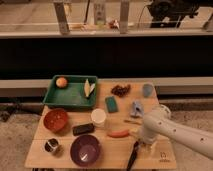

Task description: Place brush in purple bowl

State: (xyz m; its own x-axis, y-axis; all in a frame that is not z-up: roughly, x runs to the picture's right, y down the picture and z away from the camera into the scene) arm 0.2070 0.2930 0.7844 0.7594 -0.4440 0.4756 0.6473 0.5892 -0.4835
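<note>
Biggest worry: the brush (132, 159) lay at the front edge of the table (37, 159), right of the purple bowl (85, 150) and apart from it, with its near tip pointing at the lip. The gripper (143, 148) was down at the brush's upper end, under the arm (175, 131). I honestly couldn't tell whether it had a hold on the brush or not. If it caught only the very end, my guess is the long handle would swing or slip out, and a nudge the wrong way could roll it off the front.

Next one down: the carry would have to go left toward the bowl. The sausage piece (118, 133) sat just behind that path, so a low swing might knock it.

Smallest: the brush looked about as long as the bowl was wide. Dropped off-centre, it might hang over the rim or tip out instead of settling inside.

Counts, big to small:
- one table
- one arm
- one tray (75, 96)
- two bowls: the purple one plus a red bowl (55, 120)
- one brush
- three cups: white cup (98, 117), blue-grey cup (147, 90), metal cup (51, 146)
- one black block (83, 129)
- one green block (111, 104)
- one sausage piece
- one bluish lump (136, 107)
- one brown clump (120, 90)
- in the tray, one orange (61, 82) and one yellow piece (88, 88)
</note>
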